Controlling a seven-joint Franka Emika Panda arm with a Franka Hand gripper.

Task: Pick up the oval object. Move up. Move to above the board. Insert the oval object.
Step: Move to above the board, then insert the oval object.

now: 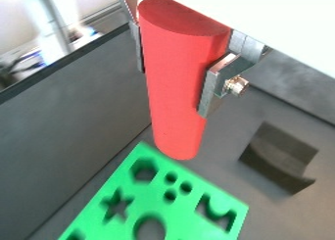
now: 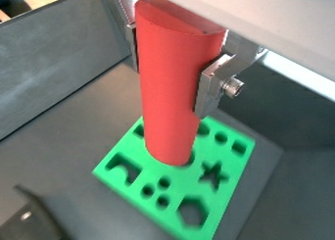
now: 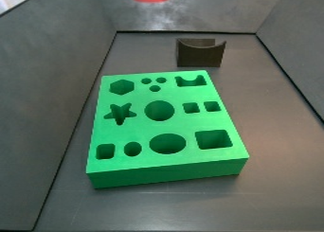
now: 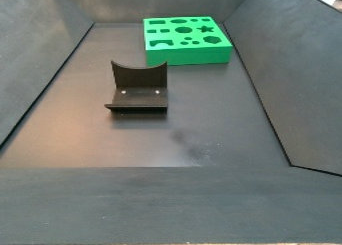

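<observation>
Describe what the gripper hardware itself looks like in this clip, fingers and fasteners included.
In both wrist views the gripper above the green board has flat silver metal plate fingers. One plate carries a round silver bolt head on its outer face. No dark pads, cables or markings can be made out. Neither side view shows the gripper.

We are looking at a lab test rig: a bare dark bin with sloping grey walls (image 4: 54, 49) holds only a green board (image 3: 162, 122), a fixture (image 4: 136, 87), and a gripper (image 1: 177, 63) clamping a red peg (image 1: 177, 77).
</observation>
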